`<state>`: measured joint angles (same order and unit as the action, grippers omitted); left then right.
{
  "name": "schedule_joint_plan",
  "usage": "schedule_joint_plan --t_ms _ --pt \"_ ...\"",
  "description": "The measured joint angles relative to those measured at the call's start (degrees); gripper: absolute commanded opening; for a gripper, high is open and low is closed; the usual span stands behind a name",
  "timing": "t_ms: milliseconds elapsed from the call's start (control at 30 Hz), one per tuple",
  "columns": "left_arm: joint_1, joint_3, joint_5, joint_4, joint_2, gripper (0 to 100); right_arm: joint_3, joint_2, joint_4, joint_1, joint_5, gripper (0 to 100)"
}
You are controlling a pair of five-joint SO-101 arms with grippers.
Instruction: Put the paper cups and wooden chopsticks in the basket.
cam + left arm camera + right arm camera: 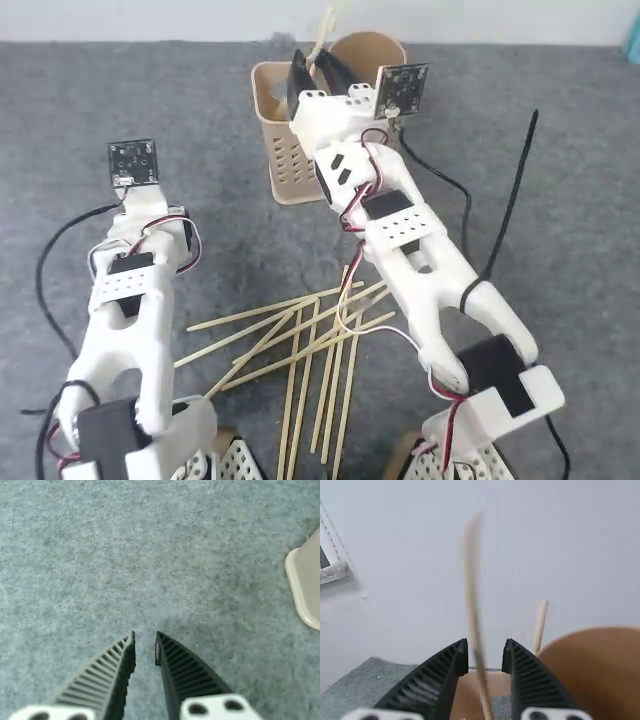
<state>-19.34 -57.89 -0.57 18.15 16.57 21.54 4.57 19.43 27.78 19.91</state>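
Observation:
A beige perforated basket (285,160) stands at the back of the grey carpet. A brown paper cup (368,52) rises right beside it; I cannot tell if it sits inside. My right gripper (318,72) hovers over the basket's rim, open. A wooden chopstick (472,580) stands upright in the gap between its fingers, and its top pokes up at the back (326,35). A second chopstick (540,625) stands by the cup (592,665). Several chopsticks (300,340) lie loose between the arms. My left gripper (145,639) points down at bare carpet, slightly open and holding nothing.
A corner of the beige basket (304,587) shows near the left gripper. Black cables (515,190) run across the carpet to the right of the right arm. A pale wall (560,540) rises just behind the basket.

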Motion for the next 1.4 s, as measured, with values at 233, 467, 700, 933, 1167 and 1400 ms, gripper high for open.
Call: schedule_joint_plan --t_ms 233,467,700,933,1167,1400 --pt "0.00 0.00 0.00 0.00 0.00 7 0.62 -0.62 0.00 0.00 -2.11 14.0" --pt "0.00 0.00 0.00 0.00 0.00 7 12.48 -12.31 -0.44 0.00 -3.69 14.0" --pt "0.00 0.00 0.00 0.00 0.00 7 29.36 -35.16 -17.23 0.88 -3.60 14.0" --pt "0.70 -0.09 -3.34 0.00 0.00 7 38.33 -53.89 -45.80 0.88 -3.60 14.0" --pt "2.64 -1.49 -6.86 -0.09 0.00 7 50.11 -67.87 -64.44 -4.22 -3.60 14.0" --pt "3.25 -1.41 -7.30 -0.09 0.00 7 65.58 -78.95 -65.67 -10.02 -3.60 14.0"
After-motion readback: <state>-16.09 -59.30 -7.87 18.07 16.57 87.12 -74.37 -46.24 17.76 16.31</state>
